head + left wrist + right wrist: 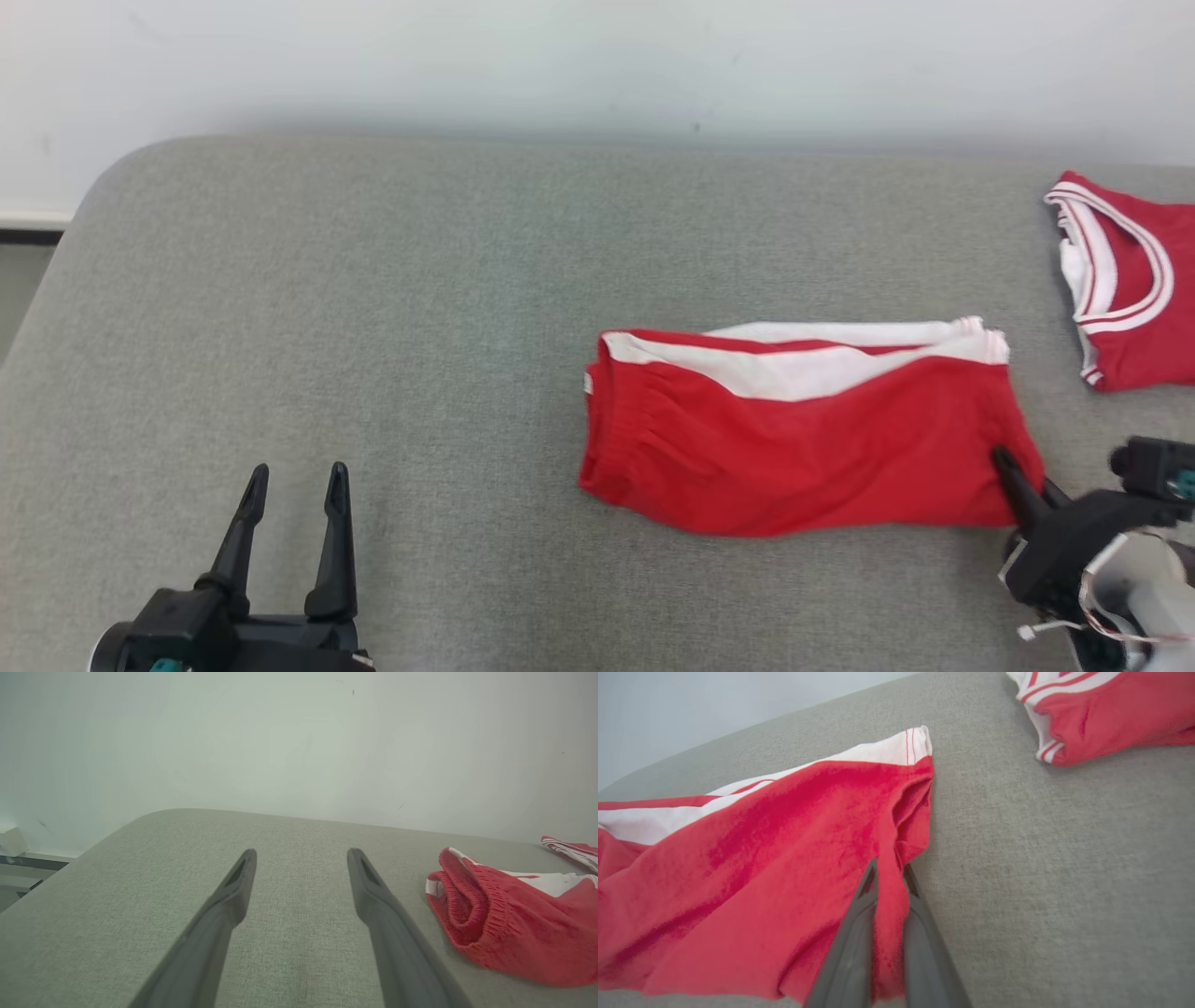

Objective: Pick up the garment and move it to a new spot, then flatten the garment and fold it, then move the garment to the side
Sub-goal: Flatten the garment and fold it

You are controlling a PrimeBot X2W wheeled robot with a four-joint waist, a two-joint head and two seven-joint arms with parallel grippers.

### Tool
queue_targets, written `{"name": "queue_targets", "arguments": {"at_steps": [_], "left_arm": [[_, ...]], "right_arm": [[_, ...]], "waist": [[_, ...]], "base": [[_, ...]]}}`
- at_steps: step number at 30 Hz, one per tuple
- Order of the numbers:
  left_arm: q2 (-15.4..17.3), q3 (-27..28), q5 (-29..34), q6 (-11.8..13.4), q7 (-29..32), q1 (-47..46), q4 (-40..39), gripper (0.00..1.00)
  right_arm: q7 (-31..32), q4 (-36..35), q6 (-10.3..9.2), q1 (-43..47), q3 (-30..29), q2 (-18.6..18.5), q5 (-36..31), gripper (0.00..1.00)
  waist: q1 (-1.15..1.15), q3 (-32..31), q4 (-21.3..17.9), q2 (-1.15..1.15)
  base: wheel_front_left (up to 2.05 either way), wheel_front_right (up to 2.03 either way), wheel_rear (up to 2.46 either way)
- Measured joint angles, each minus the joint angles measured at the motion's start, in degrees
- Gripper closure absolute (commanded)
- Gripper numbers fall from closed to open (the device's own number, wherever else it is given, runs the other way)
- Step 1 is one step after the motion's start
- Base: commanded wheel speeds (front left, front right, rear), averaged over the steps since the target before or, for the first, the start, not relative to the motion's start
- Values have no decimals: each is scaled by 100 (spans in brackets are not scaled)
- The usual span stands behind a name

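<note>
The garment [803,448], red with a white panel along its far edge and a small white tag at its left end, lies folded on the grey padded table [373,280], right of centre. My right gripper [1004,459] is at its near right corner. In the right wrist view the right gripper [890,870] is shut on a fold of the garment [761,858], with red cloth pinched between the fingers. My left gripper [299,476] stands open over bare table at the lower left, apart from the cloth. In the left wrist view the left gripper [302,858] holds nothing, and the garment [514,924] lies to its right.
A second red garment [1130,289] with red-and-white stripe trim lies at the table's far right, also seen as the second garment [1101,714] in the right wrist view. A pale wall [597,56] runs behind the table. The table's rounded left corner [103,187] drops off to the floor.
</note>
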Motion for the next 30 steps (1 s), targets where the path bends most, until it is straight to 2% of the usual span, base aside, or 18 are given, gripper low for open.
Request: {"name": "queue_targets", "arguments": {"at_steps": [6,13,24,30], "left_arm": [[-25,13,22,-24,0,119,-63,0],[-36,40,30,-24,0,235,-78,0],[-70,44,47,-21,0,353,-141,0],[-86,22,41,-16,0,315,-92,0]], "right_arm": [[-4,-215,0,503,-474,-183,-135,100],[-31,-760,0,698,-985,36,-668,100],[582,-2345,0,1007,-1026,1057,-1566,100],[901,-2575,0,1049,-915,1615,-1918,100]], "waist": [[0,-181,-187,0],[0,-409,-286,0],[0,-592,-167,1],[0,-602,20,0]], "base": [[0,0,0],[0,0,0],[0,0,0],[0,0,0]]}}
